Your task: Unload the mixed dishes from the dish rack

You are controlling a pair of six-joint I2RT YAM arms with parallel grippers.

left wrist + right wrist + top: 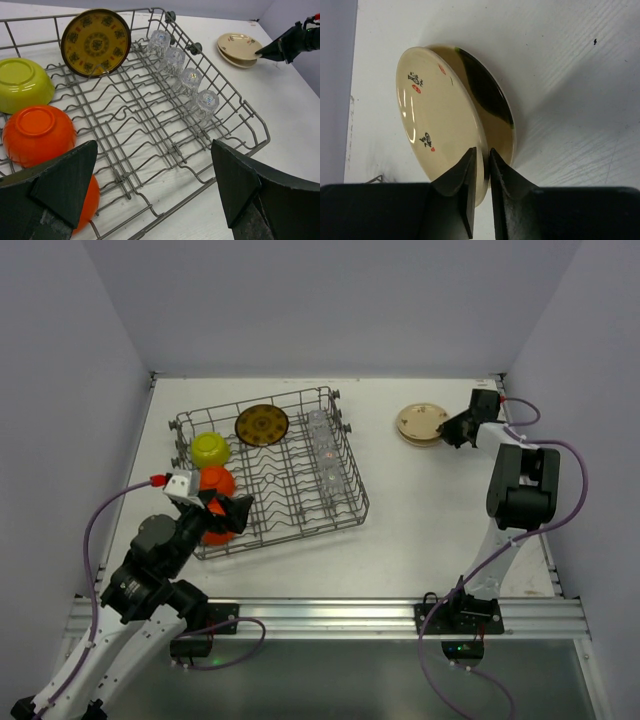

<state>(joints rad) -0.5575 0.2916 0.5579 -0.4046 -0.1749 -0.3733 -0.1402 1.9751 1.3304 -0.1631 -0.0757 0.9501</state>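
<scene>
Near 1 o'clock on the counter [420,510], two cream plates in a stack, with the right gripper [481,151] pressed nearly together and pinching the rim of the upper cream plate [435,105], a little tilted over the lower cream plate [495,102]. Toward 9 o'clock, the dish rack [285,495], holding the lime-yellow bowl [22,82] bottom up at its 10 o'clock corner, the brown-gold patterned plate [95,42] upright on edge at 12 o'clock, four clear glass cups [190,80] in a row along the 3 o'clock side, and along the 9 o'clock side the far orange bowl [37,132], bottom up, and the near orange bowl [89,202]. Over the rack's 7 o'clock corner, left gripper [153,145] spread wide and pinching nothing, with the near orange bowl partly behind one finger.
</scene>
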